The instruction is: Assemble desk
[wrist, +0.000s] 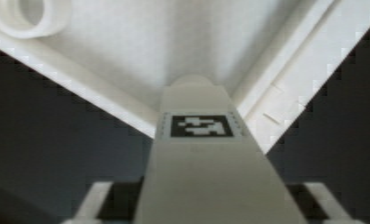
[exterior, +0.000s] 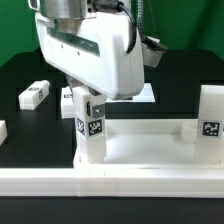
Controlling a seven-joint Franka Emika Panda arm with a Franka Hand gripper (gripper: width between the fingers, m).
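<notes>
A: What is there, by count?

B: 1 tabletop (exterior: 140,150) lies flat toward the front of the black worktop (exterior: 30,65). It sits just behind 1 long border rail (exterior: 110,186).

A: And legs?

B: 3 for certain. The held leg (exterior: 90,135) is upright at the tabletop's end on the exterior view's left. The standing leg (exterior: 210,122) is upright at the opposite end. The loose leg (exterior: 35,95) lies on its side on the worktop, well apart on the exterior view's left. A white piece (exterior: 2,130) is cut off by that same edge, and I cannot tell whether it is a 4th leg.

A: What is the gripper (exterior: 87,102) doing?

B: Its 2 fingers (wrist: 104,200) sit on 2 opposite sides of the held leg, pinching it. In the wrist view, 1 tag on that leg faces the camera. The exterior view shows 2 tags low on it.

A: Is its lower end in a corner hole?

B: I cannot tell. In the wrist view the leg itself covers the spot beneath it, near the tabletop's rim. 1 round socket (wrist: 25,18) shows farther off, with nothing in it.

A: Anything else in the way?

B: The arm (exterior: 95,50), a bulky white body, hides most of the gripper and the worktop behind it.
</notes>
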